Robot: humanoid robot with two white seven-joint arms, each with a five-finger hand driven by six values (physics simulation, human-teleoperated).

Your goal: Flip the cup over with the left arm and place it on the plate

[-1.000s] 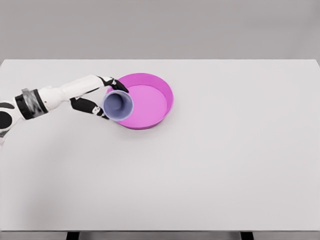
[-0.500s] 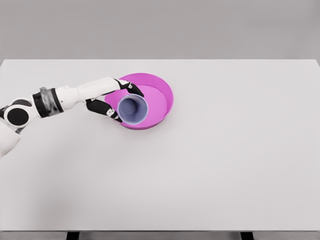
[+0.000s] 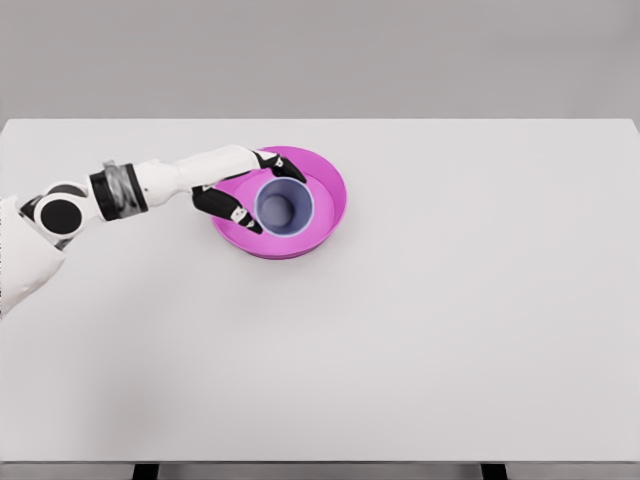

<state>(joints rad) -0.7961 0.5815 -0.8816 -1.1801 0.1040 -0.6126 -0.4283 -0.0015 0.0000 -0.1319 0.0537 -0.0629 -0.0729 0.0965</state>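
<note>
A pale blue-grey cup (image 3: 284, 206) stands mouth up inside the magenta plate (image 3: 331, 190), slightly left of the plate's middle. My left hand (image 3: 252, 192) reaches in from the left and is shut on the cup, with black-tipped fingers wrapped around its left side above and below. Whether the cup's base touches the plate floor cannot be seen. The right arm does not show.
The plate sits on a wide white table (image 3: 420, 330), left of centre and toward the back. My left forearm (image 3: 150, 182) crosses the table's left part.
My left hand has carried the cup to the right, from over the plate's left rim to inside the plate. The cup's mouth has turned to face more upward.
</note>
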